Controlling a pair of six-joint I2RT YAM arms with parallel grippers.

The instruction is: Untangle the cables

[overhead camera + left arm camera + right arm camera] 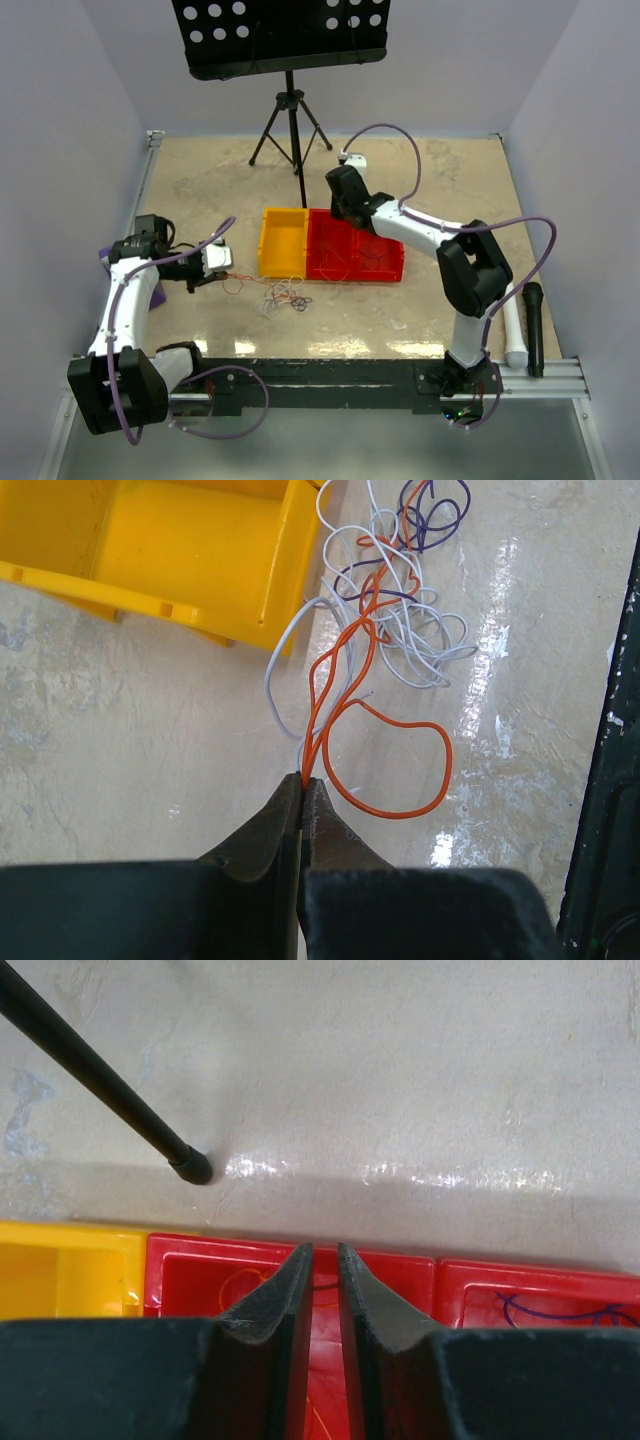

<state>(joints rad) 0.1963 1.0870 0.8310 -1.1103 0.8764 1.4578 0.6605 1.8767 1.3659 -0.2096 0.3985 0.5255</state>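
The cables (pixel 283 296) lie as a small tangle of orange, white and purple wires on the table, in front of the yellow bin (pixel 282 243). In the left wrist view the tangle (pixel 400 590) lies beside the yellow bin (pixel 190 550). My left gripper (pixel 303 778) is shut on an orange wire (pixel 345 680) that runs from its tips into the tangle and also makes a loose loop. In the top view the left gripper (pixel 222 270) is left of the tangle. My right gripper (pixel 324 1252) hangs over a red bin (pixel 200 1280), its jaws a narrow gap apart and empty.
Two red bins (pixel 355 250) adjoin the yellow one. One holds an orange wire (pixel 235 1285), the other (pixel 540 1300) a purple wire (pixel 560 1310). A music stand's tripod (pixel 290 120) stands behind the bins, and one leg (pixel 100 1070) shows in the right wrist view. A white tube (pixel 515 330) and a black stick (pixel 535 325) lie at the right.
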